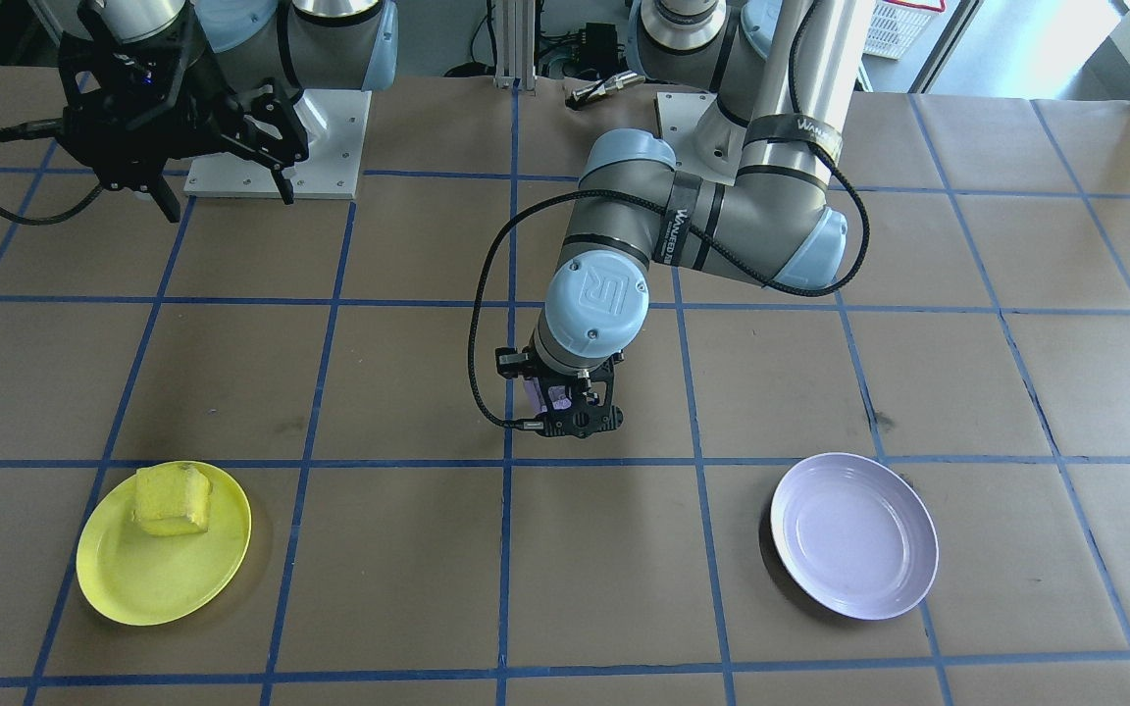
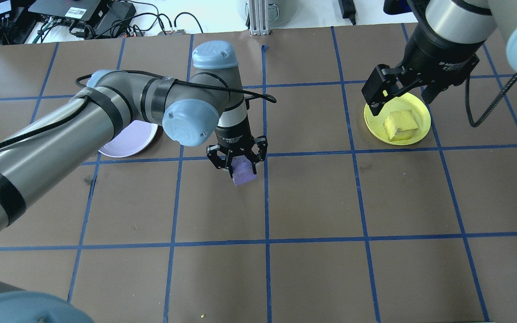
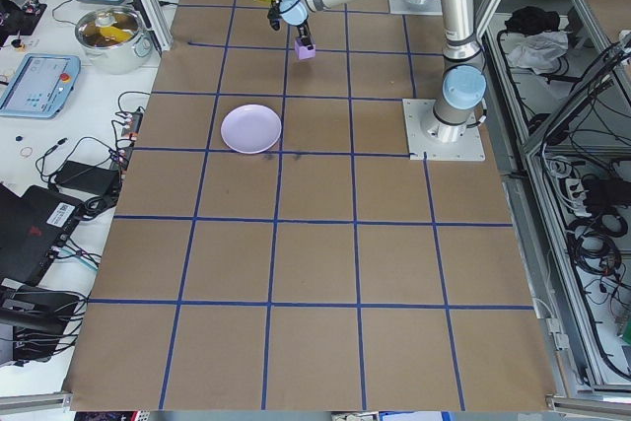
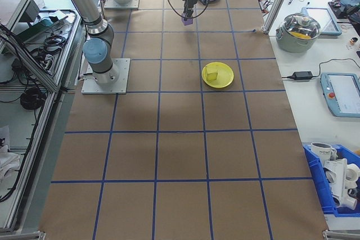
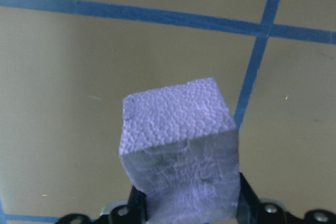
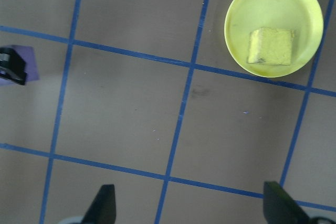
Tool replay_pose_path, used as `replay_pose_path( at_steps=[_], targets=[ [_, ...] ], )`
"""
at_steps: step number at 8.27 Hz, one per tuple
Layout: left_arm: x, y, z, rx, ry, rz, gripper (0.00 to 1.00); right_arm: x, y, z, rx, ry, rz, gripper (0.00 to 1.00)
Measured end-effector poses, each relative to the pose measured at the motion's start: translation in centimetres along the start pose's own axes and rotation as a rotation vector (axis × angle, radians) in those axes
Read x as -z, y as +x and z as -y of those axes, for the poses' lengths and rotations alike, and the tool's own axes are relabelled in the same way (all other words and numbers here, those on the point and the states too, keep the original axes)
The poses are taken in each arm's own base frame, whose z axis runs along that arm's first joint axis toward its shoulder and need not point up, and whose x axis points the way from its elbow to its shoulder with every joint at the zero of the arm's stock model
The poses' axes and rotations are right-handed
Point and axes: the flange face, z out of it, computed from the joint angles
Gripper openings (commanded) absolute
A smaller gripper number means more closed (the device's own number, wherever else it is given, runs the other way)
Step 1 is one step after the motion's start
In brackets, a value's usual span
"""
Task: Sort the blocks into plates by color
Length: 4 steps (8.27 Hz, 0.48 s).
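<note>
one block sorted: yellow block (image 2: pixel 401 125) on yellow plate (image 2: pixel 417 135). left gripper (image 2: pixel 237 162) jaws clamp the purple block (image 2: pixel 243 171) at frame centre, bound for lavender plate (image 2: pixel 129 143); right gripper (image 2: pixel 403 92) jaws spread, empty.

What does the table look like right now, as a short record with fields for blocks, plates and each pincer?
yellow foam block: lying in the bright yellow round plastic plate
light purple foam block: held in the left pincer, apart from both plates
pale lavender glossy round plate: holds nothing
left pincer: shut on the purple block, near the table's middle
right pincer: open, holding nothing, raised
sorting: yellow done, purple not yet
</note>
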Motion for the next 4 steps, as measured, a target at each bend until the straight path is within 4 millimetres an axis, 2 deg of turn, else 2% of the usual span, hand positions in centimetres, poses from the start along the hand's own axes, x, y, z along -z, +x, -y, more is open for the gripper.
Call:
replay_pose_path(
  at_steps=[1, 2, 3, 4],
  targets=[
    [3.6, -2.0, 0.7, -0.001, 0.037, 0.013, 0.0, 0.0, 0.5, -0.1, -0.001, -0.011, -0.055, 1.0],
    [7.8, -5.5, 1.8, -0.011, 0.073, 0.029, 0.0, 0.0, 0.8, -0.2, -0.003, -0.017, -0.079, 1.0],
    [11.4, -9.7, 3.1, -0.042, 0.103, 0.033, 0.0, -0.1, 0.6, -0.2, -0.005, -0.019, -0.06, 1.0],
    [13.8, -14.4, 4.7, -0.077, 0.122, 0.03, 0.0, -0.2, 0.1, -0.1, -0.009, -0.012, -0.008, 1.0]
  ],
)
